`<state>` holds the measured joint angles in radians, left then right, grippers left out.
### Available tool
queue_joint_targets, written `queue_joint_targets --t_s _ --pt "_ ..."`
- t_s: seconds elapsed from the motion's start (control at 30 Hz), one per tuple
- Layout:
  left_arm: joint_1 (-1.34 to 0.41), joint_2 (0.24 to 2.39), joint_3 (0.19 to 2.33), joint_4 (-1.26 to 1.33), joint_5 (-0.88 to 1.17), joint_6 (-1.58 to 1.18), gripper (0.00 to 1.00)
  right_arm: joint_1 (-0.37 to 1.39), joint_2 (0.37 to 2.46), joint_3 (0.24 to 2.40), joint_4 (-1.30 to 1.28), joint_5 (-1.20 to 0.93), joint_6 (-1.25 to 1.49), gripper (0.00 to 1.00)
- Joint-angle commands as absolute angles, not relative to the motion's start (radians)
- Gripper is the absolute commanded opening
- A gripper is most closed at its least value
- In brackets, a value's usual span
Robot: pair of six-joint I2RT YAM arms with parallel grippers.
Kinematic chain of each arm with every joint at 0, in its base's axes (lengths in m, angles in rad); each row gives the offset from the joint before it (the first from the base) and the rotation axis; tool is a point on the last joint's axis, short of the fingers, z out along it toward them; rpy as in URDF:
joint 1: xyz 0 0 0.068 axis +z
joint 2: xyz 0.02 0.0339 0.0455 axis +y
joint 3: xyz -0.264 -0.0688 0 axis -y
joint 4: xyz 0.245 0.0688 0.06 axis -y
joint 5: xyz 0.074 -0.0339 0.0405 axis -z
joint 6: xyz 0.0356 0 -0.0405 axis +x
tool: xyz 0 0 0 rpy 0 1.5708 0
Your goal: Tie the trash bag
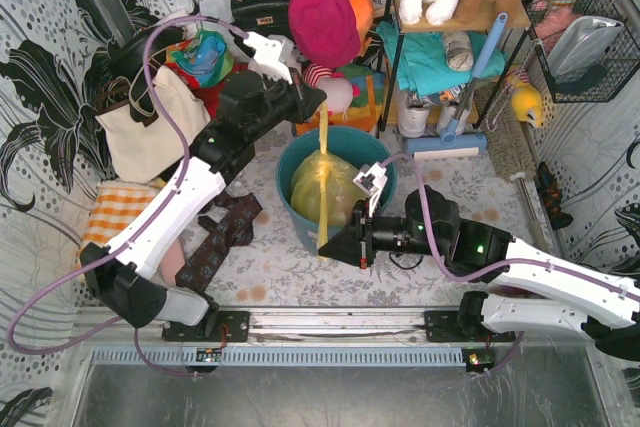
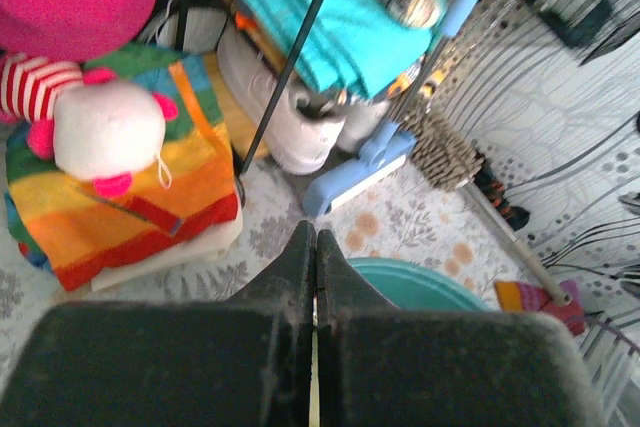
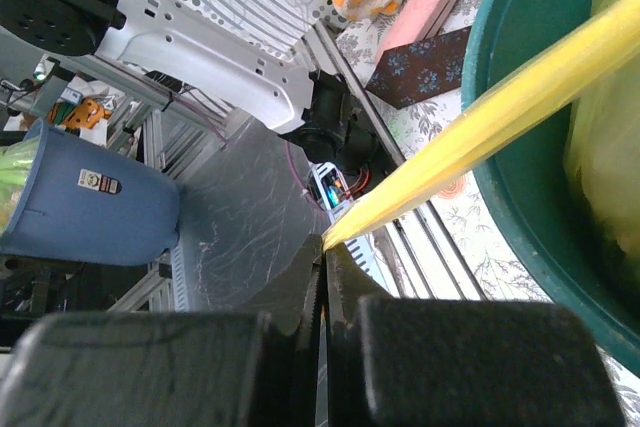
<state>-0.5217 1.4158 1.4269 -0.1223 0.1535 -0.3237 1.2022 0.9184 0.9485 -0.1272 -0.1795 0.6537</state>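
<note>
The yellow-green trash bag [image 1: 322, 187] sits in the teal bucket [image 1: 382, 169]. Two twisted strips of its rim are pulled taut in one line, one to the far side and one to the near side. My left gripper [image 1: 319, 101] is shut on the far strip's end above the bucket's far rim. In the left wrist view its fingers [image 2: 316, 237] are closed with a yellow sliver between them. My right gripper [image 1: 326, 247] is shut on the near strip's end outside the bucket's near rim. The right wrist view shows that strip [image 3: 480, 122] entering the closed tips [image 3: 325, 244].
A cream tote [image 1: 150, 132] stands at the left. A dark patterned tie [image 1: 225, 232] and an orange checked cloth [image 1: 115, 209] lie on the floor. A plush on rainbow fabric [image 2: 110, 132], a shelf and a blue brush [image 1: 470, 77] stand behind the bucket.
</note>
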Motion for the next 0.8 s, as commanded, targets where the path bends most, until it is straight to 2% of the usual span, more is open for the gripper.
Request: queue_joint_targets --t_s 0.0,0.4,0.5,0.6,0.77 --pt "-0.517 1.379 1.519 -0.042 0.141 -0.308 0.00 1.210 0.935 0.984 -0.077 -0.272 0.637 0.00" --pt "-0.507 1.583 1.712 -0.052 0.145 -0.281 0.00 1.212 0.947 1.051 -0.122 -0.374 0.620 0.00" --pt "-0.503 1.612 1.708 -0.045 0.174 -0.298 0.00 1.212 0.932 1.056 -0.168 -0.294 0.610 0.00" --pt "-0.503 1.617 1.683 -0.043 0.201 -0.304 0.00 1.211 0.883 1.067 -0.217 -0.124 0.603 0.00" --pt "-0.499 1.615 1.635 -0.047 0.226 -0.308 0.00 1.210 0.850 1.128 -0.302 0.133 0.596 0.39"
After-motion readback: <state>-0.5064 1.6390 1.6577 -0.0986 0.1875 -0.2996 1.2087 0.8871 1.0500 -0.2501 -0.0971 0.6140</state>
